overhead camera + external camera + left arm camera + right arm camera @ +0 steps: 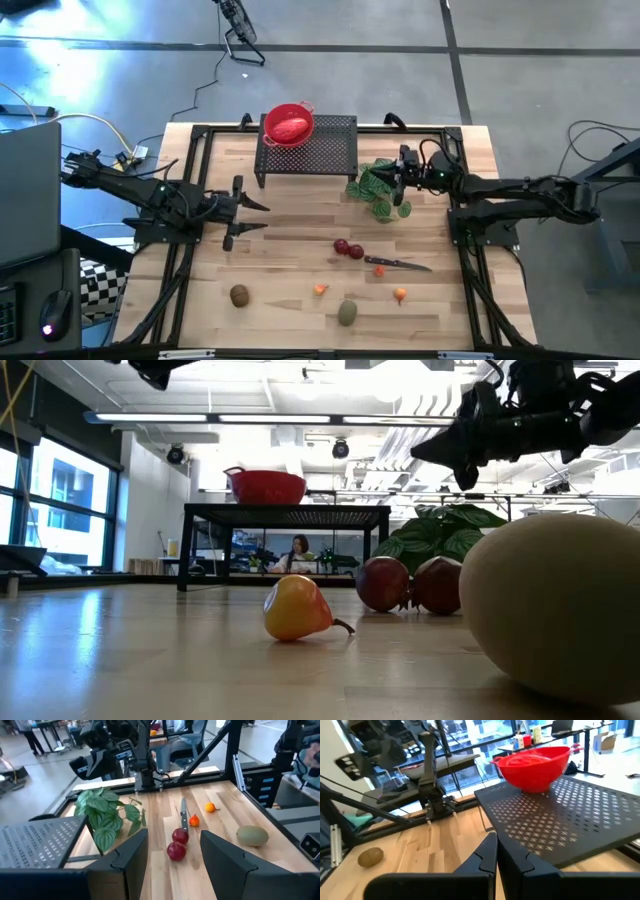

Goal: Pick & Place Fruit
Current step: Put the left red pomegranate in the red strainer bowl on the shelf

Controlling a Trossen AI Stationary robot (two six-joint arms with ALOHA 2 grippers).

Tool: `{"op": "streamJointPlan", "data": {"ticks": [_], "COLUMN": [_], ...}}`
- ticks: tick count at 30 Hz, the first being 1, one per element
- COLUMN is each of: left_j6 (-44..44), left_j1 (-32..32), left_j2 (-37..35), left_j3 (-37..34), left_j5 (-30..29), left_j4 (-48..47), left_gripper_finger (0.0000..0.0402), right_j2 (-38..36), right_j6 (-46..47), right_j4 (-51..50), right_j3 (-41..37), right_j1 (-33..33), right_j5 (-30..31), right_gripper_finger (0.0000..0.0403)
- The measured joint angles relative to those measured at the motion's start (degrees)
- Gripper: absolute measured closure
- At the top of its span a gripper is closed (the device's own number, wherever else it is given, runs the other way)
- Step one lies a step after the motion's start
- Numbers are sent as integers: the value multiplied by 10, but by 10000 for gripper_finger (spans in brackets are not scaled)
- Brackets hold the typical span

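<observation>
lying beside two dark-red fruits (348, 249), a knife (398, 264).

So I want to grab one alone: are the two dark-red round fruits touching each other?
Touching. The high view shows the two dark-red round fruits side by side with no gap, and the low view shows them pressed together.

A pale wooden table (290, 300) stands on a grey concrete floor (520, 60) crossed by dark seams. Long ceiling strip lights (250, 418) glow overhead, and tall windows (70, 500) line one side of the room. A person (298, 552) sits at a far desk.
</observation>
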Motion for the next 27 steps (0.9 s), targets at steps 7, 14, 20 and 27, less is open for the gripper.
{"op": "streamJointPlan", "data": {"ticks": [7, 14, 20, 27], "left_j6": [2, 2, 6, 2], "left_j1": [0, 1, 0, 1], "left_j2": [-4, -13, -34, -38], "left_j3": [0, 0, 0, 0], "left_j5": [-21, -51, -77, -132], "left_j4": [-24, -23, -23, -35], "left_gripper_finger": [227, 227, 227, 227], "right_j2": [0, 0, 0, 0], "right_j6": [0, 0, -20, -37], "right_j4": [33, 52, 53, 63], "right_j3": [0, 0, 0, 0], "right_j1": [33, 61, 89, 117], "right_j5": [12, 35, 64, 94], "right_gripper_finger": [400, 400, 400, 400]}}
